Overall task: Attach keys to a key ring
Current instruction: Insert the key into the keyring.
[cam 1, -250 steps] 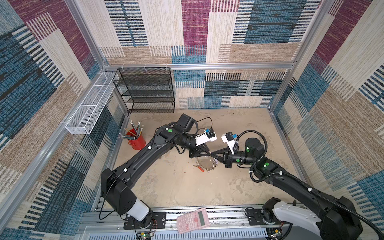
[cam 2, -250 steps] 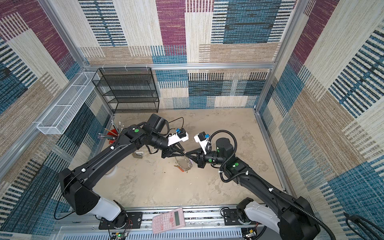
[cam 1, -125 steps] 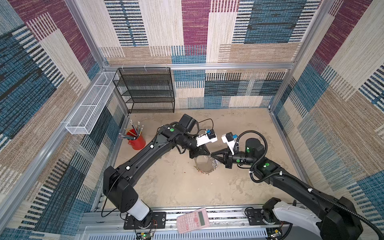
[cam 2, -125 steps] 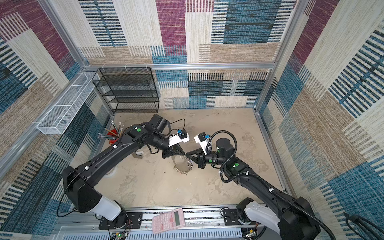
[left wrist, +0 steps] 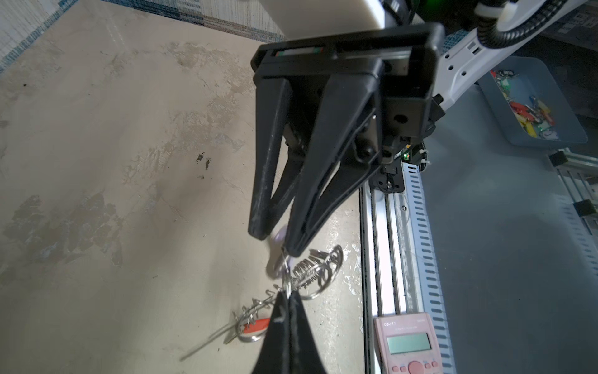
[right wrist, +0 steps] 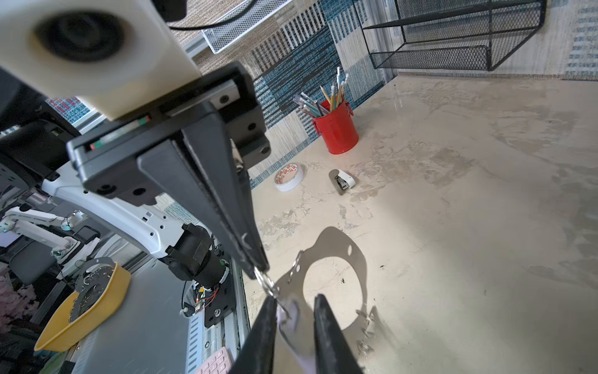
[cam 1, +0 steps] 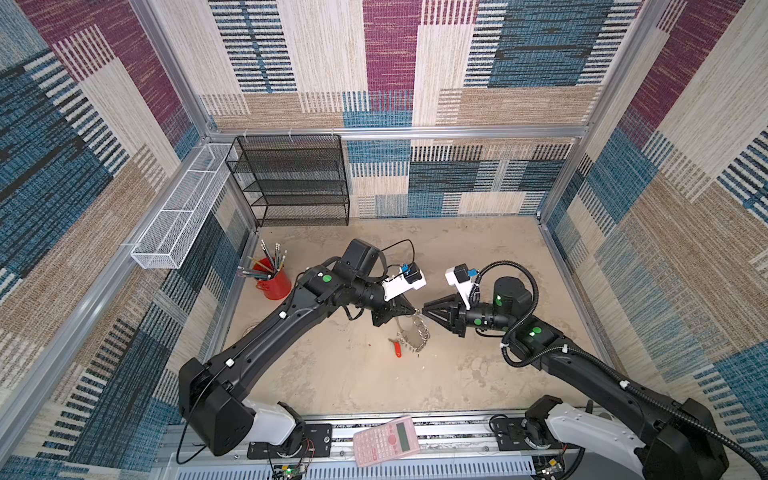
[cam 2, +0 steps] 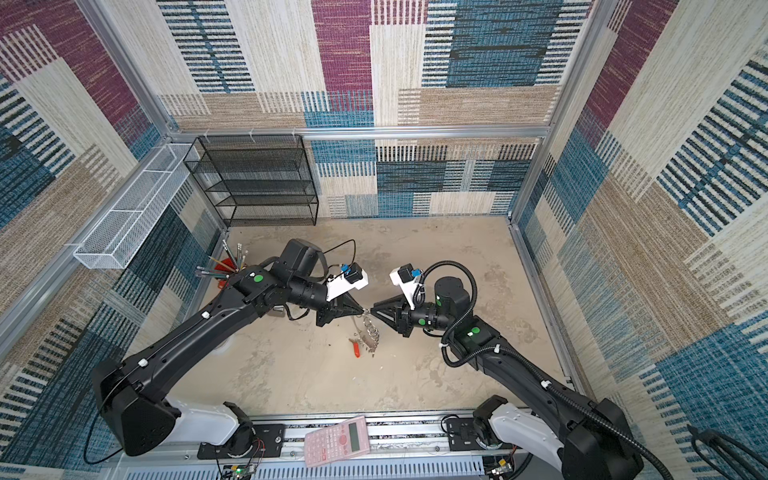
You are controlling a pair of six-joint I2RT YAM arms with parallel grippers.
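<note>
Lilac key [right wrist: 292,315]: mid-table, between the fingers of the right gripper [right wrist: 294,299], with its head at the split ring [right wrist: 266,282].
Right gripper: a second ago it was pinched shut. Its jaws have now parted, and a gap shows beside the key.
Left gripper [right wrist: 259,267]: reaching in from the left, it has just closed fully and now pinches that split ring, tip to tip with the right gripper.
Key ring [cam 1: 417,332]: the grey band hangs from the pinched ring, its low end above the table [cam 1: 332,374], nearer than the grippers.
Red key [cam 1: 397,348]: at the band's low end. Whether it is threaded on a ring I cannot tell.
Meaning: this looks like a hand-over, with the left gripper taking the weight as the right lets go. The lilac key is probably on its ring. If it is only half threaded, it could slip off.
</note>
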